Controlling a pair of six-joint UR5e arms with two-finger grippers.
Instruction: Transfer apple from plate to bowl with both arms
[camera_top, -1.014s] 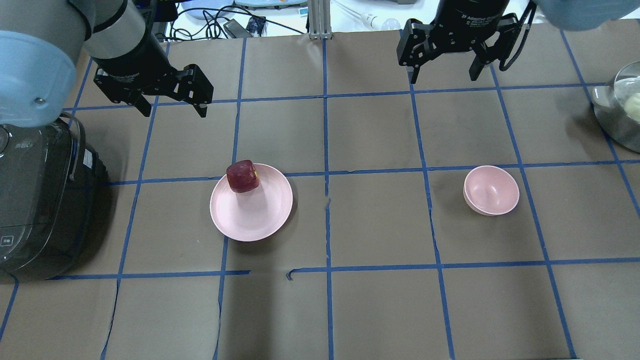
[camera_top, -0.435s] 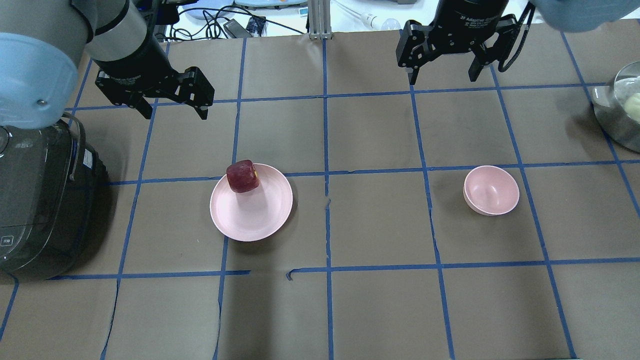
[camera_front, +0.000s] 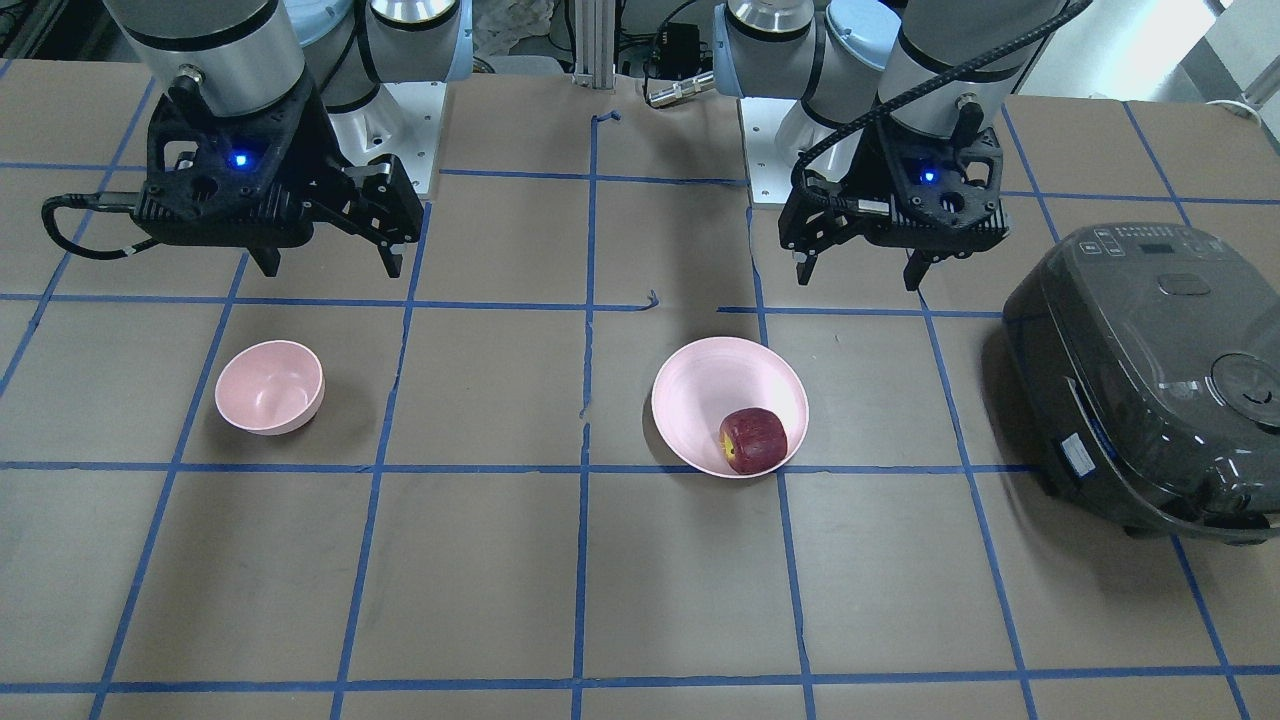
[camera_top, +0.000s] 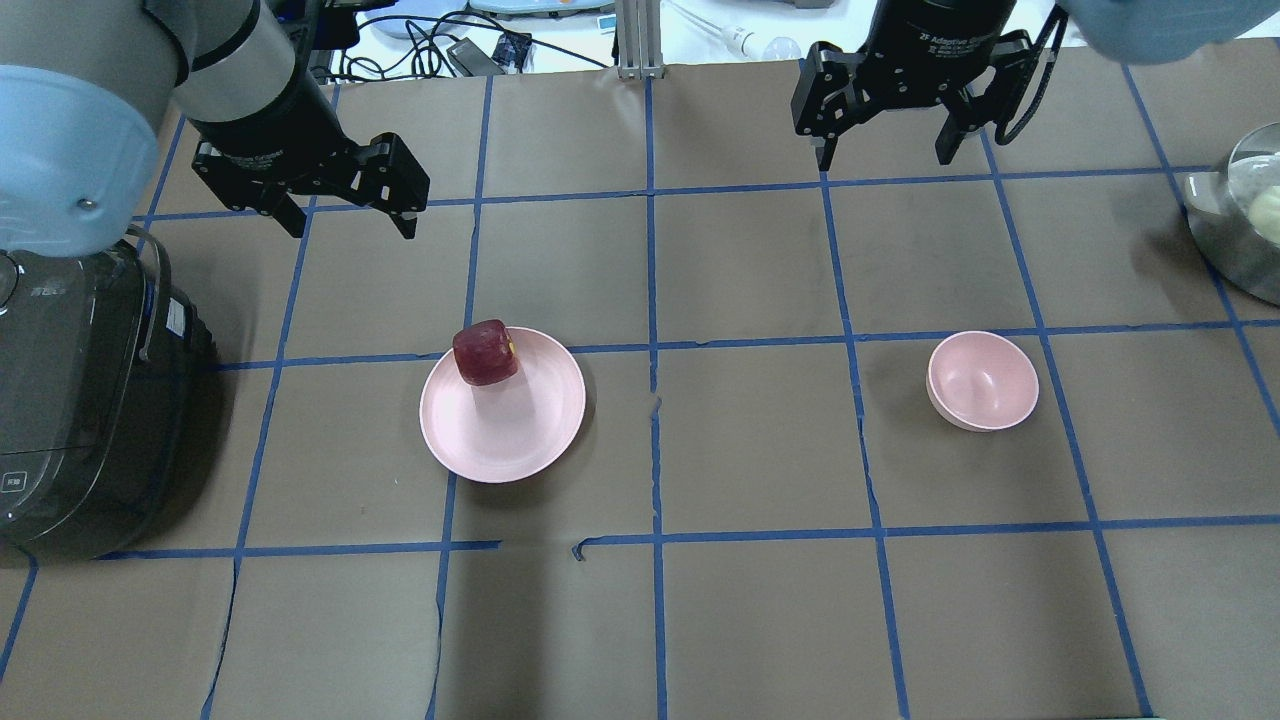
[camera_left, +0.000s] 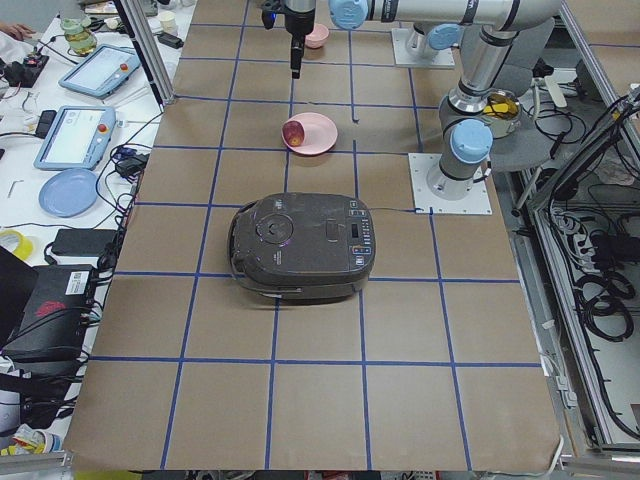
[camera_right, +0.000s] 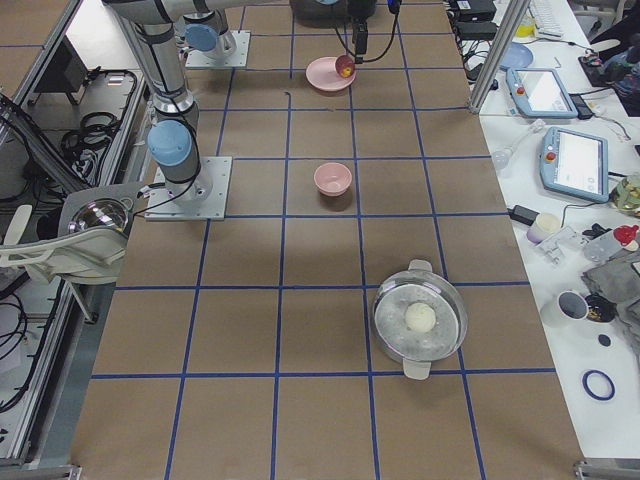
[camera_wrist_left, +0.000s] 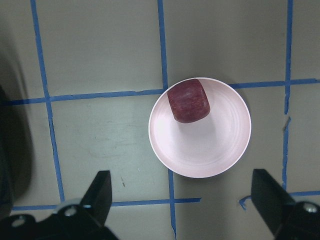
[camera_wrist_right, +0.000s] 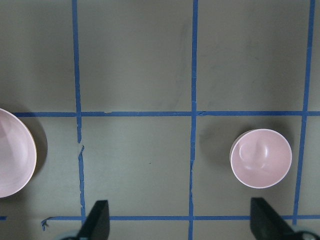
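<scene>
— Our left black two-finger gripper (camera_top: 350, 225) hangs well above the brown table (camera_top: 740, 450), jaws spread wide with nothing between them. The right black two-finger gripper (camera_top: 884, 158) is likewise spread and empty.

— And where do we find the small dark red apple (camera_top: 486, 352)?

— On the wide, shallow pale pink plate (camera_top: 505, 445), at the rim farthest from our base, toward our left. From the left wrist camera we see it below us, about midway between the two fingers (camera_wrist_left: 100, 192).

— So the left gripper is the nearer one?

— Clearly. The small deep pale pink bowl (camera_top: 983, 382) sits well apart, on the right gripper's side. We judge the pick falls to the left, and that it is mostly a descent. The apple looks stubby, with no long axis to favour, so we expect no wrist turn.
</scene>
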